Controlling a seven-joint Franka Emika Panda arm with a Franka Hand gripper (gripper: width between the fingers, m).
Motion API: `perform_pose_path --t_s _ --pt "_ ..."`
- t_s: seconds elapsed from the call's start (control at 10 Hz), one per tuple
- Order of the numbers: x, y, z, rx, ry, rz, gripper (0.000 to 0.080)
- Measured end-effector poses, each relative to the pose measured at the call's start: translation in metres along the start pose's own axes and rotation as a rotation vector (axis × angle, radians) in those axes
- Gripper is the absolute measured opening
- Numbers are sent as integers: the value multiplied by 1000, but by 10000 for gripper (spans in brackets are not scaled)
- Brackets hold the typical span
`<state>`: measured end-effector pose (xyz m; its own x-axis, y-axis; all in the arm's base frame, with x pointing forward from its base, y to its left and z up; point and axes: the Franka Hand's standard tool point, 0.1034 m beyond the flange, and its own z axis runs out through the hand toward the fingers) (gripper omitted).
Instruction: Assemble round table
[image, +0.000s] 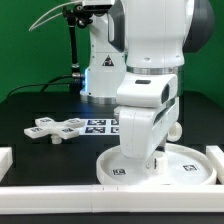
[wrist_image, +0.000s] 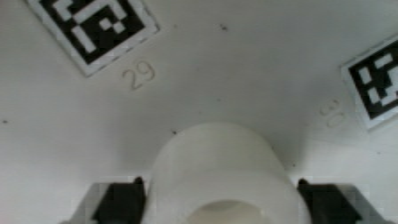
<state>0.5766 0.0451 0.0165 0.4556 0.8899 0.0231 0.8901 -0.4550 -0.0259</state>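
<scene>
The large rimmed disc (image: 198, 165) lies flat at the front of the table, with tags on its face (wrist_image: 98, 28). My gripper (image: 152, 160) is lowered over its middle. In the wrist view the gripper (wrist_image: 217, 205) has a black finger (wrist_image: 121, 200) on each side of the short white post (wrist_image: 217, 165), pressed against it. The post stands upright over the disc's centre, and the hub is hidden beneath it. The flat lobed cross piece (image: 58, 128) lies on the black surface at the exterior view's left, away from the gripper.
The marker board (image: 100, 124) lies behind the disc, next to the cross piece. White rails (image: 90, 190) edge the black surface at the front and at the exterior view's left. The arm's base (image: 100, 70) stands at the back.
</scene>
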Motion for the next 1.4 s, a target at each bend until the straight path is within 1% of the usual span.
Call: perform_pose_path --t_s 0.1,0.2,0.3,0.4,0.5,0.6,0.7,0.8,0.9,1.0,1.1,1.2,1.4 --pt "0 0 0 1 0 0 476" --pt "0 0 0 1 0 0 611" --pt "-1 0 0 0 0 0 611" --pt "-3 1 -4 -4 0 4 641" --pt "-4 0 -11 -9 1 26 641" --pt "-3 -4 -23 -13 -2 66 648" --pt "-1 -12 -38 -29 2 134 649" --pt "1 -28 -48 -36 3 188 649" --pt "2 -48 -55 -33 -4 271 649" --pt "9 -62 -62 -37 -5 341 649" --pt "18 -72 -66 -45 -2 319 649" --pt "14 -69 -63 -43 -5 318 649" --pt "14 -69 -62 -42 -6 343 649"
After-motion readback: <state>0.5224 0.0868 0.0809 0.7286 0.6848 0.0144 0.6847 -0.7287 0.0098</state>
